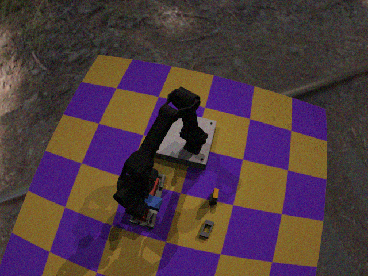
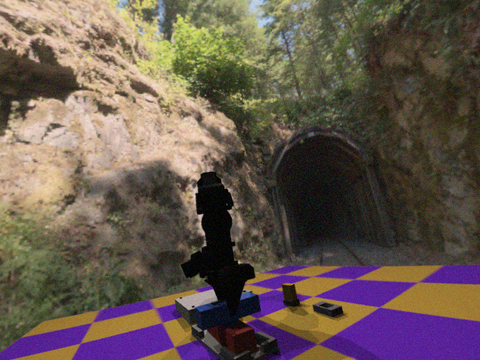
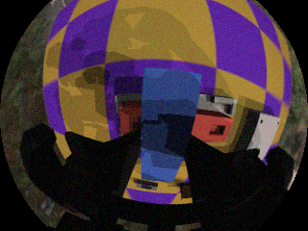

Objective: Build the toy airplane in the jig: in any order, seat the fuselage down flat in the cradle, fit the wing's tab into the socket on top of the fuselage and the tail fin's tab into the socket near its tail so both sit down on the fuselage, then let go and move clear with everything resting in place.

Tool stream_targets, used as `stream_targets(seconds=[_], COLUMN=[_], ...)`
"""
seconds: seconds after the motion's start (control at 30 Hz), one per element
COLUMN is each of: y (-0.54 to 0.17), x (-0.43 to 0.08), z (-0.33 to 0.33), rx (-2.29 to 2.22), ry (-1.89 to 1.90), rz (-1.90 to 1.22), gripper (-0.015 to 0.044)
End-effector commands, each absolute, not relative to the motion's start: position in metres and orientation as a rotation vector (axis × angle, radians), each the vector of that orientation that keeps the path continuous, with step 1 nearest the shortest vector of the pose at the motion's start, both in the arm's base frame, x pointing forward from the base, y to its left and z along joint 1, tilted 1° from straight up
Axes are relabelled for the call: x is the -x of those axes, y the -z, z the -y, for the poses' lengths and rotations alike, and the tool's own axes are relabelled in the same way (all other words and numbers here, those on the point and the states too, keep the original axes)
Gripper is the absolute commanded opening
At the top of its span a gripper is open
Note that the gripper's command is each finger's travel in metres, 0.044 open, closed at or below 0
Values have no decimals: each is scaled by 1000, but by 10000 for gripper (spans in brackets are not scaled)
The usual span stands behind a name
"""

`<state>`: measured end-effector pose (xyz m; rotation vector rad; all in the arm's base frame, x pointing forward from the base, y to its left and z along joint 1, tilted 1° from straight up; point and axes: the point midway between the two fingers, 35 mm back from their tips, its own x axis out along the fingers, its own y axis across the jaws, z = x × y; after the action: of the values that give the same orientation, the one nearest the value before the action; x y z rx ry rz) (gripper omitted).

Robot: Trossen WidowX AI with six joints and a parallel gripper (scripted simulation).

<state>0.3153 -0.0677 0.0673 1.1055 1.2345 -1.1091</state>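
The blue wing [image 1: 154, 202] [image 2: 207, 316] [image 3: 171, 91] is held crosswise over the red fuselage [image 1: 154, 186] [image 2: 243, 339] [image 3: 204, 124]. My gripper [image 2: 233, 313] [image 3: 164, 133] is shut on the wing's middle. The fuselage lies in the grey cradle [image 2: 211, 343] [image 3: 208, 102], one socket showing in the wrist view. The wing's underside is close to the fuselage top; its tab and the socket under it are hidden, so contact cannot be told. The orange tail fin [image 1: 215, 193] [image 2: 289, 292] stands upright in a small dark holder, apart from the fuselage.
An empty grey holder [image 1: 202, 236] [image 2: 327, 309] [image 3: 145, 185] with a rectangular opening lies near the tail fin. The arm's pale base plate [image 1: 209, 129] [image 2: 186, 304] [image 3: 268, 134] is behind the cradle. All stand on a purple and yellow checkered table [image 1: 261, 184].
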Motion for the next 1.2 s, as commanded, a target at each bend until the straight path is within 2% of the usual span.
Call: stream_targets(seconds=[0.0,0.07,0.6,0.87,1.07,1.17], y=[-68,-68,-68,-70,-143,-152], x=[-316,-316,-316,-316,-315,-314], z=[68,68,68,68,66,65], rx=[-1106,-1106,-1106,-1106,-1104,-1103], ry=[1108,1108,1108,1109,1112,1113], rz=[-1234,-1234,-1234,-1234,-1233,-1233], gripper=[83,30,440,440,440,440])
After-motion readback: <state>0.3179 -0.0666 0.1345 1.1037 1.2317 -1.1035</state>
